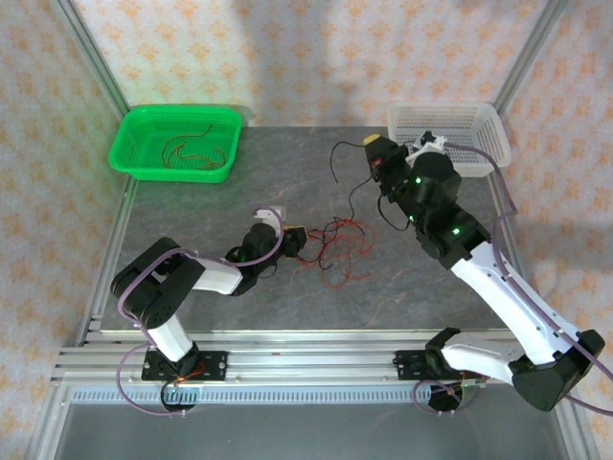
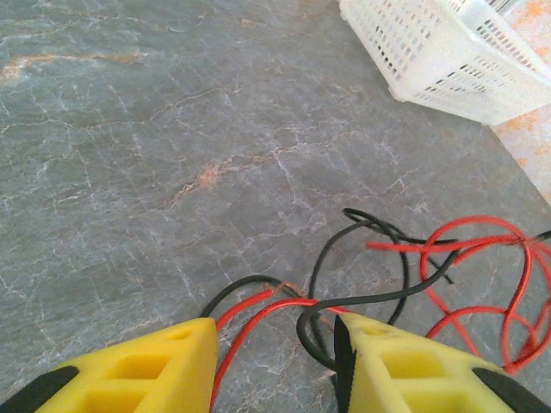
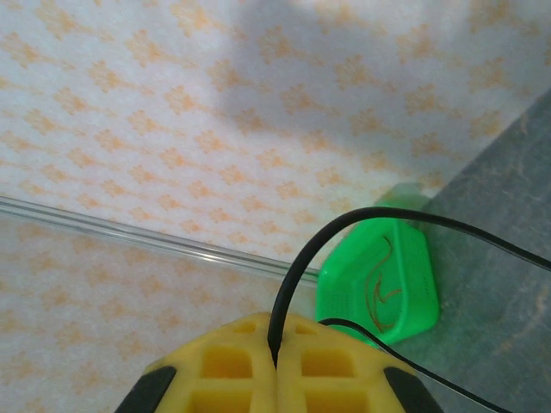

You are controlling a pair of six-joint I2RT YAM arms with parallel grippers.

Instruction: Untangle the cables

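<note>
The cables (image 1: 340, 244) lie as a loose red and black tangle on the grey table, mid-field. My left gripper (image 1: 295, 237) sits low at the tangle's left edge. In the left wrist view it (image 2: 275, 331) is open, with red strands (image 2: 258, 314) running between its yellow fingers and a black loop (image 2: 320, 323) against the right finger. More red loops (image 2: 482, 258) spread to the right. My right gripper (image 1: 374, 146) is raised near the back right and shut on one black cable (image 3: 297, 267). That black cable (image 1: 352, 196) trails down toward the tangle.
A green basket (image 1: 124, 144) at the back left holds a few thin reddish wires (image 1: 187, 149); it appears as the green basket (image 3: 405, 301) in the right wrist view. A white basket (image 1: 479, 115) stands at the back right, close behind the right arm, and also appears as the white basket (image 2: 448, 60).
</note>
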